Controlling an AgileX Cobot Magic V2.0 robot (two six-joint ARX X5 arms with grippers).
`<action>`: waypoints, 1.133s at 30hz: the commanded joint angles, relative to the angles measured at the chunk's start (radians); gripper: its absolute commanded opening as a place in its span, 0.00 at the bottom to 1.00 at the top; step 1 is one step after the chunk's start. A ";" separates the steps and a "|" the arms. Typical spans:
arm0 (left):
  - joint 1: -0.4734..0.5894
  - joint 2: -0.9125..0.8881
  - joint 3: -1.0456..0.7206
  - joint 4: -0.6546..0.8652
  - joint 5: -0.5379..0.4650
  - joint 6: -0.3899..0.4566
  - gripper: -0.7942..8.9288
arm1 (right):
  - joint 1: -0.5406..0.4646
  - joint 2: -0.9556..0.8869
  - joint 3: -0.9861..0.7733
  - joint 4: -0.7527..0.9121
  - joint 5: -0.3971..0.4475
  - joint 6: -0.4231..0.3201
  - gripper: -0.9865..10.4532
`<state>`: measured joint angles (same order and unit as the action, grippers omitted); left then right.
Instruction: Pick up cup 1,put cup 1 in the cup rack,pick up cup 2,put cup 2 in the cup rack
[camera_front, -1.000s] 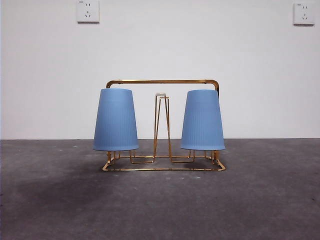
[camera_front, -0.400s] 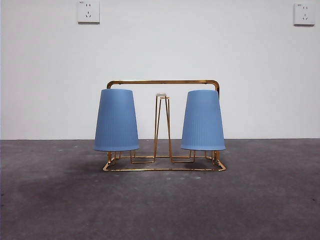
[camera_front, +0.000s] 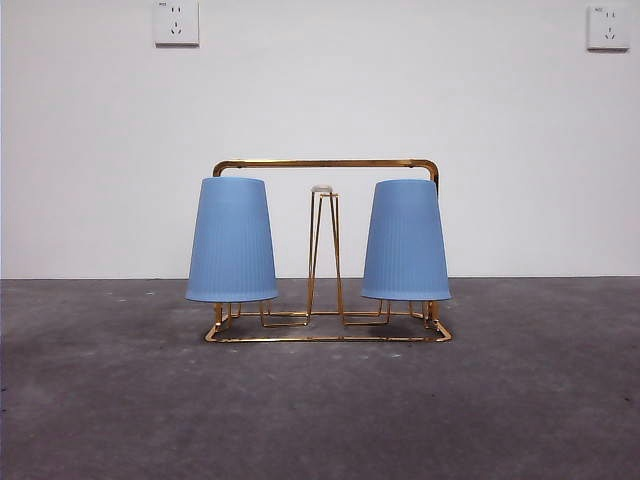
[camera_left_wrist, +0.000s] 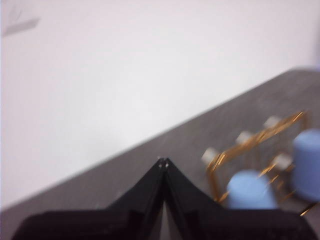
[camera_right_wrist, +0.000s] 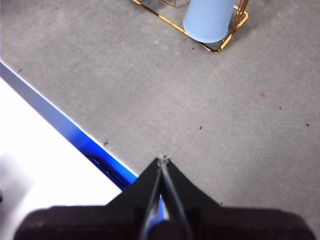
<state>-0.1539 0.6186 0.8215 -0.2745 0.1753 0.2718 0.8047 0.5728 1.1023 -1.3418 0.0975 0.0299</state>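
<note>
My two grippers, left (camera_left_wrist: 163, 161) and right (camera_right_wrist: 163, 159), are closed, empty; two cups (camera_front: 232, 240) (camera_front: 405, 241) sit upturned on one rack (camera_front: 325, 164).

Bare lab-style test setup, not a home. Plain white wall (camera_front: 320, 90) with two wall sockets (camera_front: 176, 22) up high, and a grey tabletop (camera_front: 320, 410) with a blue edge strip (camera_right_wrist: 65, 131).

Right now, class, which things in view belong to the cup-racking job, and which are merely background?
Job:
left blue cup
right blue cup
gold wire cup rack

Background:
left wall socket
right wall socket
grey table
</note>
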 joint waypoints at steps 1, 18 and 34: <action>0.070 -0.069 -0.128 0.029 0.008 0.022 0.08 | 0.000 0.000 0.005 0.002 0.000 0.004 0.09; 0.158 -0.493 -0.753 0.216 -0.028 -0.035 0.08 | 0.000 0.000 0.005 0.002 0.000 0.004 0.09; 0.165 -0.615 -0.813 0.115 -0.019 -0.096 0.08 | 0.000 0.000 0.006 0.003 0.000 0.004 0.09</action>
<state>0.0067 0.0059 0.0181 -0.1635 0.1520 0.1890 0.8047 0.5732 1.1027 -1.3426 0.0975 0.0299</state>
